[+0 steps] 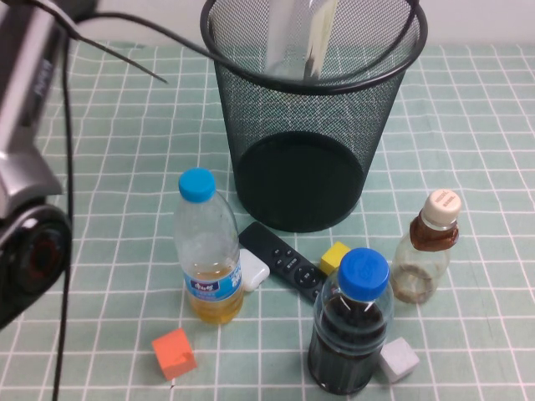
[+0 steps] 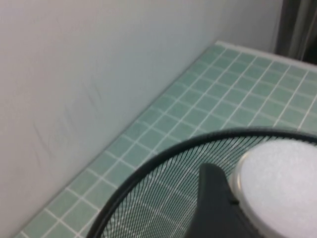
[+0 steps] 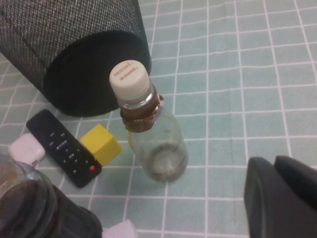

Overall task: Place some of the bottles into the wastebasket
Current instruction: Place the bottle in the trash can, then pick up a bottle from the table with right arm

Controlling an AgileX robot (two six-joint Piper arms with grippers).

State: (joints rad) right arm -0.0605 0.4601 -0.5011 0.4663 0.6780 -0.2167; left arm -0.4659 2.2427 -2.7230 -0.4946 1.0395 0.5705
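The black wire-mesh wastebasket stands at the back middle of the table. The squarish clear bottle hangs upright in its mouth. In the left wrist view its white cap sits close above the basket rim, and my left gripper is shut on the bottle, one black finger against it. The small rounded bottle with cream cap and brown band stands upright to the right of the basket. It also shows in the right wrist view. My right gripper is shut and empty, a short way from that bottle.
In front of the basket stand a slim blue-capped bottle of yellow liquid and a stout blue-capped dark bottle. Between them lie a black remote, a white case and a yellow cube. An orange cube and a grey cube sit near the front.
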